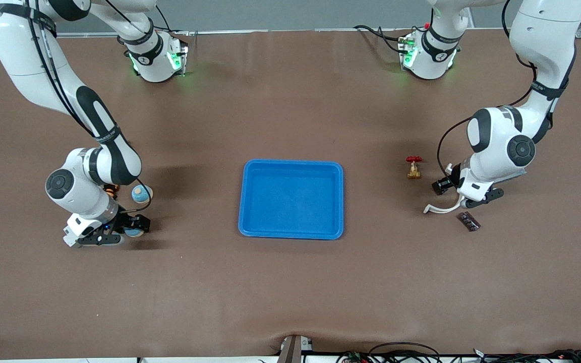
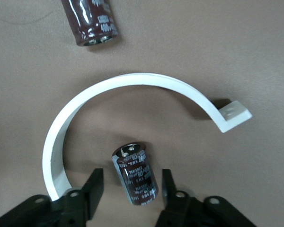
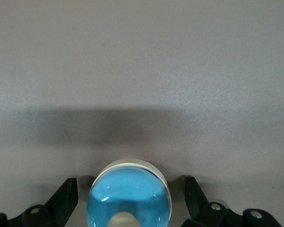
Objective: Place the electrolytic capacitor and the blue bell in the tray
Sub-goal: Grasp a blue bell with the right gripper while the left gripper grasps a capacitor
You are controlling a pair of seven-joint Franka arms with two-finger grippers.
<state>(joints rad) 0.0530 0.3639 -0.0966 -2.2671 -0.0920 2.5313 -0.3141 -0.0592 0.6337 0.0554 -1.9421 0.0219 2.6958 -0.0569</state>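
The bright-blue tray lies mid-table with nothing in it. My right gripper is down at the table toward the right arm's end, open around a blue bell. In the right wrist view the bell sits between the fingers with gaps on both sides. My left gripper is low at the left arm's end. In the left wrist view it is open around a dark electrolytic capacitor lying on the table, untouched. That capacitor is hidden in the front view.
A white curved bracket arcs around the left gripper's capacitor. A second capacitor lies nearer the front camera. A red-handled brass valve stands between tray and left gripper. Another blue round object and an orange part sit by the right arm.
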